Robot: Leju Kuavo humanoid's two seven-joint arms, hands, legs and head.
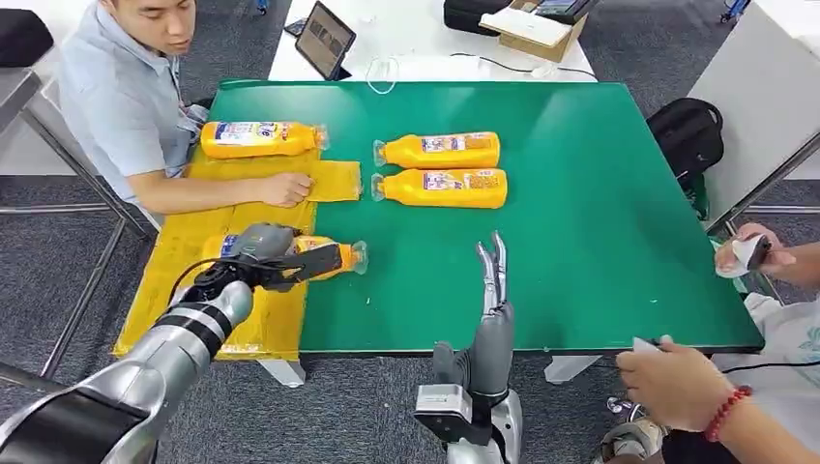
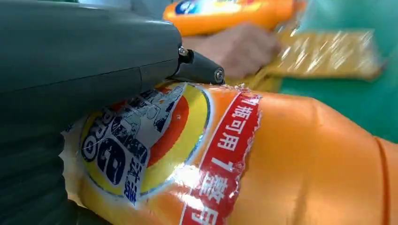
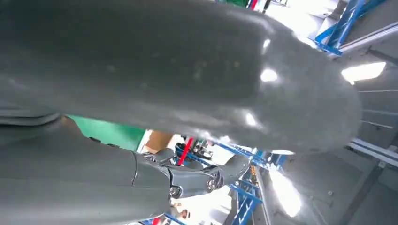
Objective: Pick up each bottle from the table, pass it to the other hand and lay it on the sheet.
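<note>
Orange plastic bottle, lying on its side, is held in my left robot hand; my fingers wrap over its labelled body, and its cap end points toward the green desk. The bottle sits at the right edge of the yellow sheet, where sheet meets green surface; I cannot tell whether it rests on the sheet or is held just above it. In the left wrist view the bottle's torn label is pressed under my grey thumb.

A second bottle lies on the far end of the sheet, cap end toward the desk's middle. Two more bottles lie side by side on the green surface, parallel, close together, cap ends toward the sheet.

My right robot hand stands upright over the near desk edge, fingers straight and apart, holding nothing.

A person's hand rests flat on the sheet between the two sheet bottles. Another person's hand is at the near right corner.
</note>
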